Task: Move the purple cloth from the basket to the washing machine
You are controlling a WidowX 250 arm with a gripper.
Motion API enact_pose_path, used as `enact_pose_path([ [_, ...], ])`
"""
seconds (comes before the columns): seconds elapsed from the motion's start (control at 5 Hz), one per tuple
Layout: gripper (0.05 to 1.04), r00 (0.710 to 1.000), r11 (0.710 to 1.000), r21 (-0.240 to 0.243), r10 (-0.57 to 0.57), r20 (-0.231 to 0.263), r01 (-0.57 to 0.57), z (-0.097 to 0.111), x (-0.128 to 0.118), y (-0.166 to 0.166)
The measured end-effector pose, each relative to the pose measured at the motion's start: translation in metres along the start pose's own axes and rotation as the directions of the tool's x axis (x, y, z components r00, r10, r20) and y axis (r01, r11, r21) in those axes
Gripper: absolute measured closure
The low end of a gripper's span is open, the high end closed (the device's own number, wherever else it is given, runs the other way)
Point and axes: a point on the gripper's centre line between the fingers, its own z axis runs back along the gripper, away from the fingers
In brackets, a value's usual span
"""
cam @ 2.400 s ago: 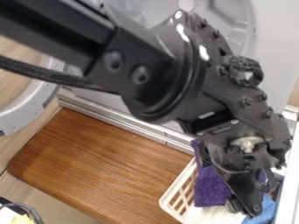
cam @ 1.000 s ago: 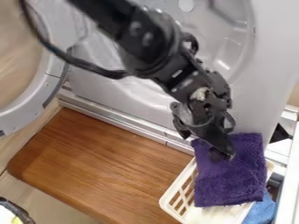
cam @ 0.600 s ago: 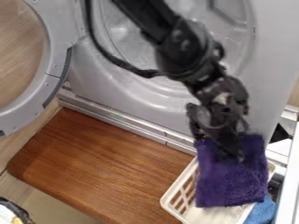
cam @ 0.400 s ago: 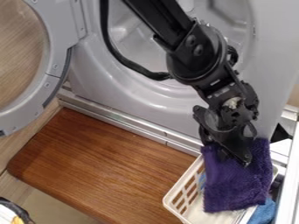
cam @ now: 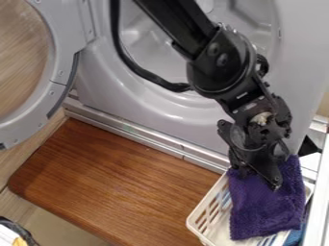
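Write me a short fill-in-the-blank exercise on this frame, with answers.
The cloth at the gripper is coloured ____.
In the picture, the basket is to the ____ of the wooden board.
The washing machine's round door stands ____.

Missing words: purple; right; open.

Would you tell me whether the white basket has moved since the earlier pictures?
Yes, the white basket has shifted slightly right in the view, uncovering more of the wooden board.
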Motion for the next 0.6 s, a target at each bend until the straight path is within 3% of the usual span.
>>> enact_pose_path([
  [0.2, 1.009, 0.999, 0.999, 0.038, -0.028, 0.042, 0.026, 0.027, 0.000, 0.000],
  [0.6, 1.010, 0.994, 0.984, 0.173, -0.057, 0.098, 0.040, 0.085, -0.015, 0.013],
])
